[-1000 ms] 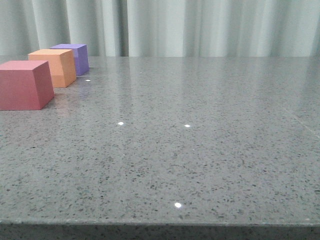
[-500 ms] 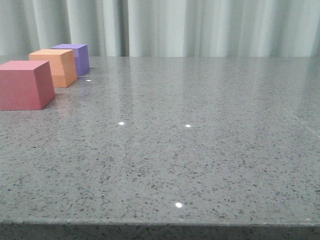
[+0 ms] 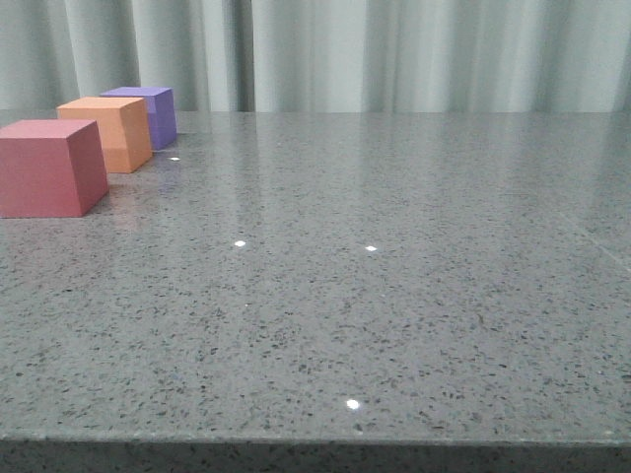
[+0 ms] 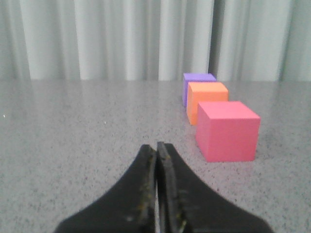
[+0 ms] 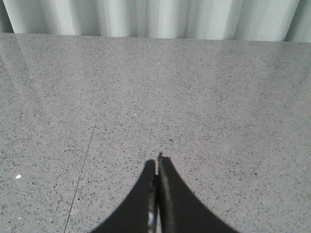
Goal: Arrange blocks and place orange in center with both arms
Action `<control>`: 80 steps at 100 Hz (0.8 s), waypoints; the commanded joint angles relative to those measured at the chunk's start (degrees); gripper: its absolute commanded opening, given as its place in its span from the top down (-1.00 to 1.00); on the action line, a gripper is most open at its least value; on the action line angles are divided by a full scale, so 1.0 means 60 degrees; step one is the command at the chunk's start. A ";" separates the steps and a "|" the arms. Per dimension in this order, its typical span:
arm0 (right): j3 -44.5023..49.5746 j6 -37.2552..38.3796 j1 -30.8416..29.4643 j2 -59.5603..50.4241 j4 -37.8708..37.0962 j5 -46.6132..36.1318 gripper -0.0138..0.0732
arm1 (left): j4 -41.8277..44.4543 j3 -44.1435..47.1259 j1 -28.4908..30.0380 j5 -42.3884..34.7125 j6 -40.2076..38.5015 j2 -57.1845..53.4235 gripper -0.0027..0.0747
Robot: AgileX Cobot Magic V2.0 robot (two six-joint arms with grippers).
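Note:
Three cubes stand in a row running away from me at the table's far left. The red-pink block (image 3: 49,168) is nearest, the orange (image 3: 106,132) is in the middle, and the purple block (image 3: 146,113) is farthest. The left wrist view shows the same row: red-pink (image 4: 227,131), orange (image 4: 206,99), purple (image 4: 197,81). My left gripper (image 4: 156,148) is shut and empty, short of the red-pink block and off to its side. My right gripper (image 5: 156,162) is shut and empty over bare table. Neither arm shows in the front view.
The grey speckled tabletop (image 3: 375,276) has its front edge at the bottom of the front view. Pale curtains (image 3: 394,54) hang behind the table. A thin seam line (image 5: 82,165) runs across the surface near the right gripper.

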 commanded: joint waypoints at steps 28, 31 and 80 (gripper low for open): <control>-0.0228 -0.0090 -0.0058 0.0024 -0.0172 -0.0748 0.84 | 0.0038 0.0397 0.0030 -0.1031 -0.0196 -0.0355 0.98; -0.0228 -0.0090 -0.0058 0.0024 -0.0172 -0.0748 0.84 | -0.0010 0.0397 0.0030 -0.1031 -0.0196 -0.0355 0.98; -0.0228 -0.0090 -0.0058 0.0024 -0.0172 -0.0748 0.84 | -0.0007 0.0397 0.0030 -0.1031 -0.0196 -0.0355 0.98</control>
